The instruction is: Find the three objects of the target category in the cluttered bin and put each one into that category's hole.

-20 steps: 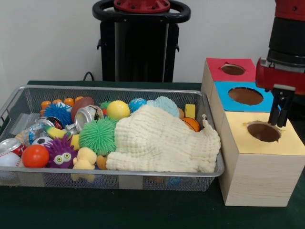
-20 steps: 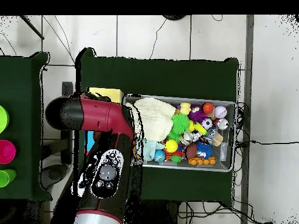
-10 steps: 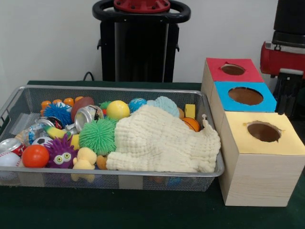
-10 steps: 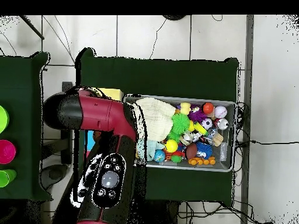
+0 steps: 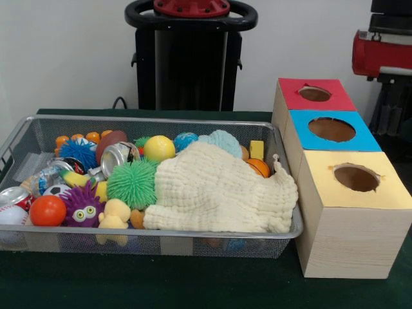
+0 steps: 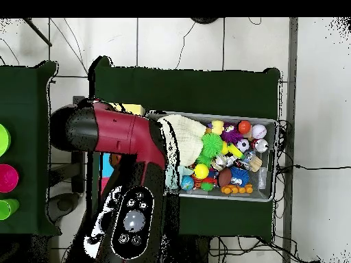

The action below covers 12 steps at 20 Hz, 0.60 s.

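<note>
Hovering gripper (image 5: pixel 388 109) at 2 o'clock, claw state unclear; bin (image 5: pixel 283 233) full, cloth (image 5: pixel 219 190) covering toys, sorting progress unknowable.

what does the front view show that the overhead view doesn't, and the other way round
Only the front view shows the red, blue and yellow holes of the wooden box; overhead the arm covers most of it. Only the overhead view shows the arm's whole sweep and the green table's outline. Both show the wire bin, the cream cloth, the green spiky ball and the orange ball.
</note>
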{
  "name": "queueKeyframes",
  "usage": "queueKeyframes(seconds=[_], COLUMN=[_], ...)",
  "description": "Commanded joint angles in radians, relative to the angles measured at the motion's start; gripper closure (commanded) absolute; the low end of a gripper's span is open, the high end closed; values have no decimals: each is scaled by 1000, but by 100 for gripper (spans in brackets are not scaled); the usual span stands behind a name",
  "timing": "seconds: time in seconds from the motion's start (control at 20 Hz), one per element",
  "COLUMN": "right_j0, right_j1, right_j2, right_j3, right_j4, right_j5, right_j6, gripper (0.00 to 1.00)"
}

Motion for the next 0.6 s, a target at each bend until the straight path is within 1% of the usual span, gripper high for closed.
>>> queueKeyframes(seconds=[0.05, 0.2, 0.4, 0.6], right_j0=[-74, -93, -136, -185], right_j1=[-44, -63, -90, -101], right_j2=[45, 50, 69, 92], right_j3=[107, 120, 148, 159], right_j4=[-26, -34, -47, -63], right_j5=[116, 124, 114, 102], right_j6=[88, 71, 28, -19], gripper=[100, 100, 100, 100])
